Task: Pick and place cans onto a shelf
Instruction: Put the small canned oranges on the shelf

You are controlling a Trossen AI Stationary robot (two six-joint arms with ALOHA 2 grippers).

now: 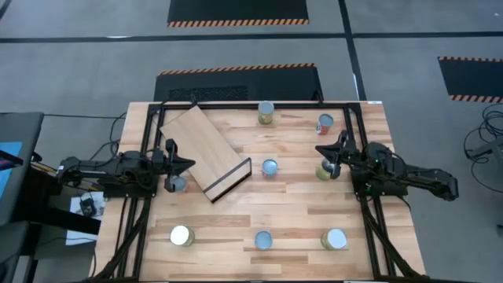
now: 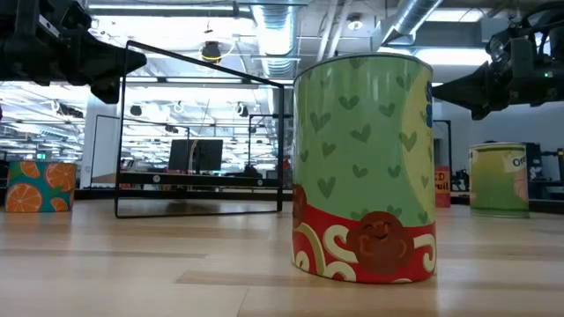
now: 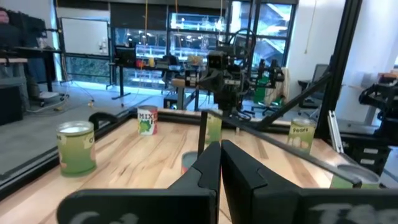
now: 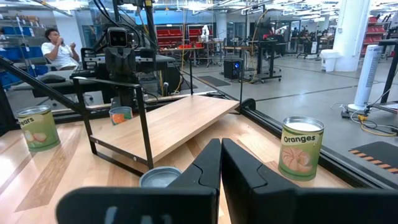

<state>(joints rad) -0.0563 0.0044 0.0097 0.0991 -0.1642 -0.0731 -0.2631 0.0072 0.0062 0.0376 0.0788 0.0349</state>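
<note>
Near table's [image 1: 299, 200] left edge: left gripper [image 1: 189, 163], fingers pressed together, holding nothing, beside shelf [image 1: 206, 152] lying flat by far-left corner. Near right edge: right gripper [image 1: 319, 148], fingers closed, empty. Across tabletop: cans [image 1: 269, 166] standing scattered, none on shelf.

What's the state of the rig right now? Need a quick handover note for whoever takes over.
Left gripper: shut, empty, at the shelf's left edge, above a can.
Right gripper: shut, empty, at the table's right side, above a can.
Shelf: lies angled at the table's upper left, nothing on it.
Cans: eight, all on the table; the other six: two along the far edge, one mid-table, three along the near edge.
Done: none placed. Left: all eight.
</note>
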